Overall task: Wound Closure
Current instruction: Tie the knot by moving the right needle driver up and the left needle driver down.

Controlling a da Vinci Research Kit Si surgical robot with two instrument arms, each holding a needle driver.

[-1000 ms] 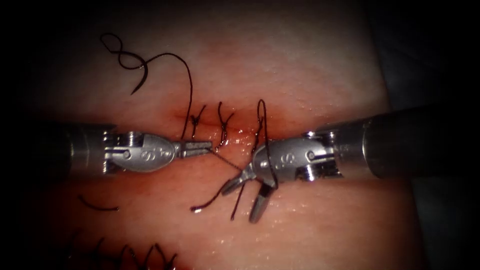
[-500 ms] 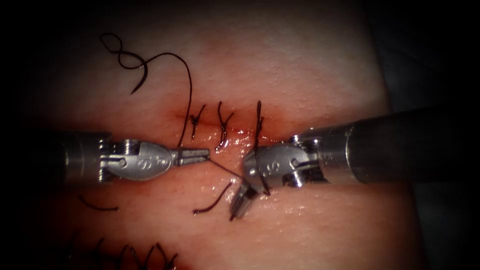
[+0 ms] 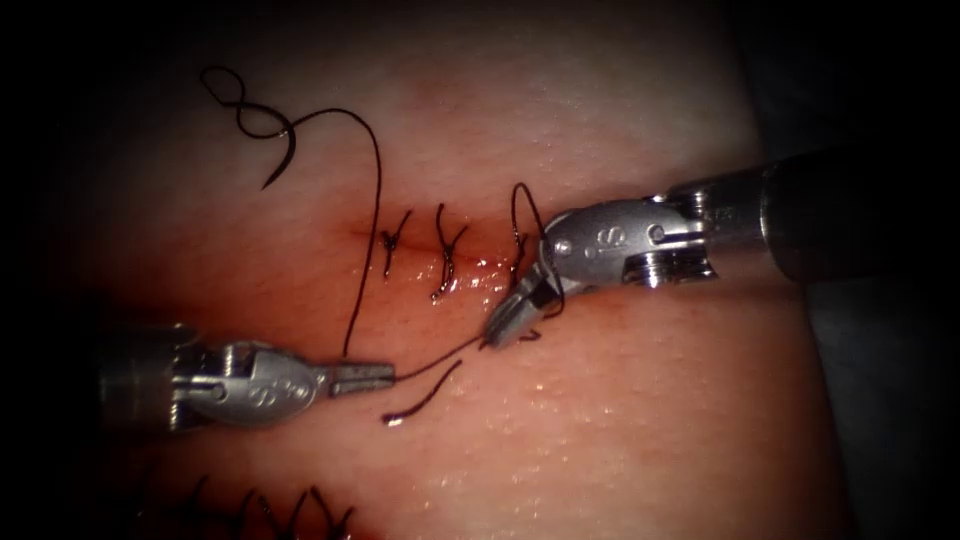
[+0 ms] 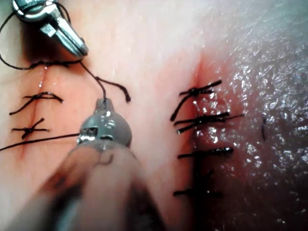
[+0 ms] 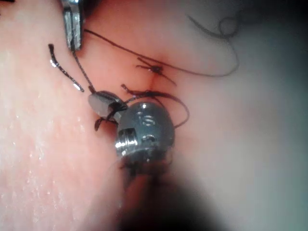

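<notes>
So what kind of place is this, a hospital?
More likely a practice bench for stitching: two shiny metal tools, left tool and right tool, each hold thin dark thread over a pink slab of tissue with a stitched cut.

Endoscope light pools centrally on the tissue (image 3: 600,420), edges falling to black; wet glints speckle it; the left wrist view's near shaft blurs

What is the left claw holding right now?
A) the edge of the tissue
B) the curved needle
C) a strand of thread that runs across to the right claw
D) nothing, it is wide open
C: the left claw is shut on the thread, which runs taut to the right claw, also shut on it, below the cut.
</notes>
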